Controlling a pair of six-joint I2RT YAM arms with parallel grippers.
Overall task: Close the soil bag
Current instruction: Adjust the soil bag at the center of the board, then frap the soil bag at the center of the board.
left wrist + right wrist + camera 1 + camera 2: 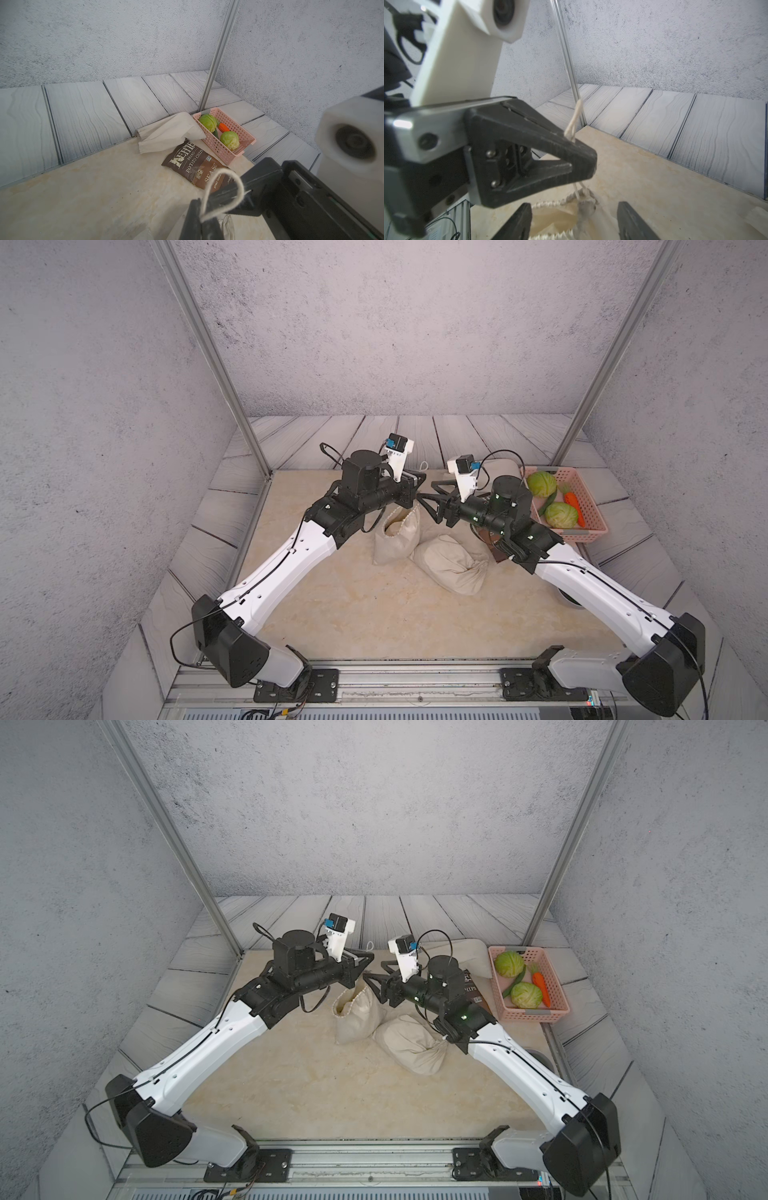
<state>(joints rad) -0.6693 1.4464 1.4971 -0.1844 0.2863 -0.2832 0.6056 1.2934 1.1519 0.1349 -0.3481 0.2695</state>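
Two grippers meet tip to tip above the soil bag (395,539), which stands upright on the table (332,614) near its middle with its mouth open. The left gripper (419,486) is pressed together on the bag's drawstring (225,169). In the left wrist view the white loop sticks out beyond the clamped jaws. In the right wrist view the cord (576,116) rises from the gathered hem, passes through the left gripper (583,158) and stands up past its tip. The bag stands well below that claw, its hem puckered where the cord leaves it. The right gripper (575,224) is spread wide and holds nothing. Its two fingers (519,222) stand on either side of the bag's mouth, apart from the fabric. A second, closed sack (451,564) lies on its side just beside the soil bag, under the right arm.
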